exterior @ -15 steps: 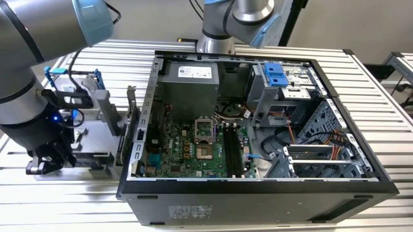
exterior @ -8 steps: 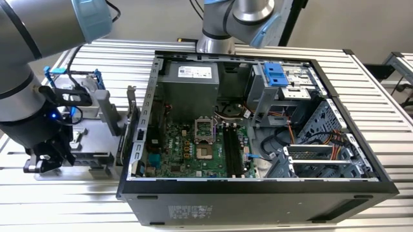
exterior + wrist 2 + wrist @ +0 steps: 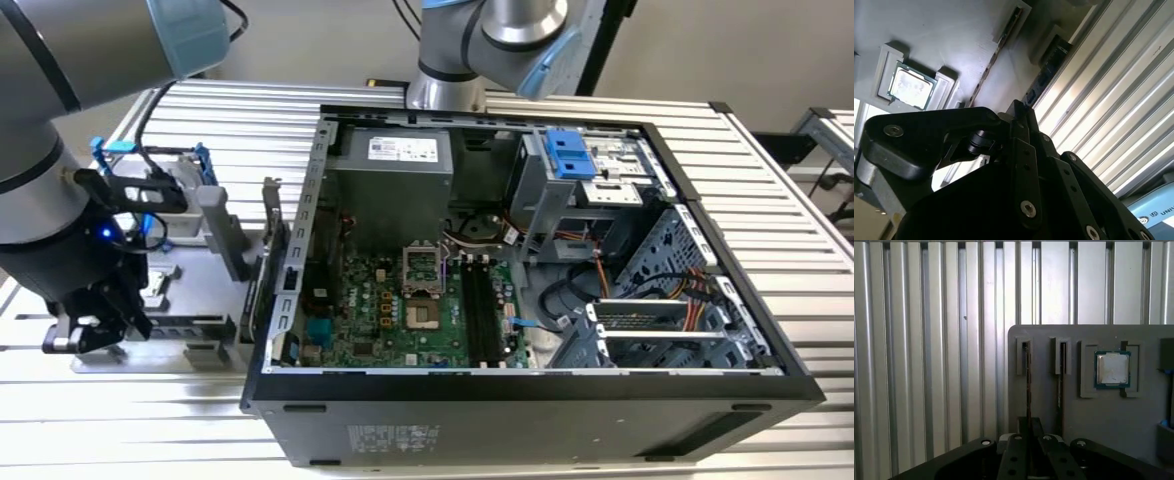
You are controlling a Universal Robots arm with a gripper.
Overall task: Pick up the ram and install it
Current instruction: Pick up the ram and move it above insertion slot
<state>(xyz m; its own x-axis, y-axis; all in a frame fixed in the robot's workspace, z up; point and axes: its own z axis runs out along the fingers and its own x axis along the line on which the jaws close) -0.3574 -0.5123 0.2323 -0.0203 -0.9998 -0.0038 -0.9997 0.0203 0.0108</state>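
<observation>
The ram [image 3: 1028, 385] is a thin board held on edge just above a slot of the grey parts tray [image 3: 1094, 440]. It appears as a thin line [image 3: 990, 65] in the second wrist view. My gripper [image 3: 1029, 426] sits at the near end of that stick, its black fingers [image 3: 1021, 130] drawn together on the board. In the exterior view the gripper [image 3: 87, 330] is low over the tray [image 3: 180, 300], at the exterior view's left of the open computer case [image 3: 534, 385]. The black motherboard slots [image 3: 481, 300] lie inside the case.
A second stick [image 3: 1059, 380] stands in the neighbouring tray slot, and a square silver processor [image 3: 1112, 369] lies in its recess beside it. The tray rests on a ribbed aluminium table [image 3: 929, 365]. A second robot arm base [image 3: 447, 90] stands behind the case.
</observation>
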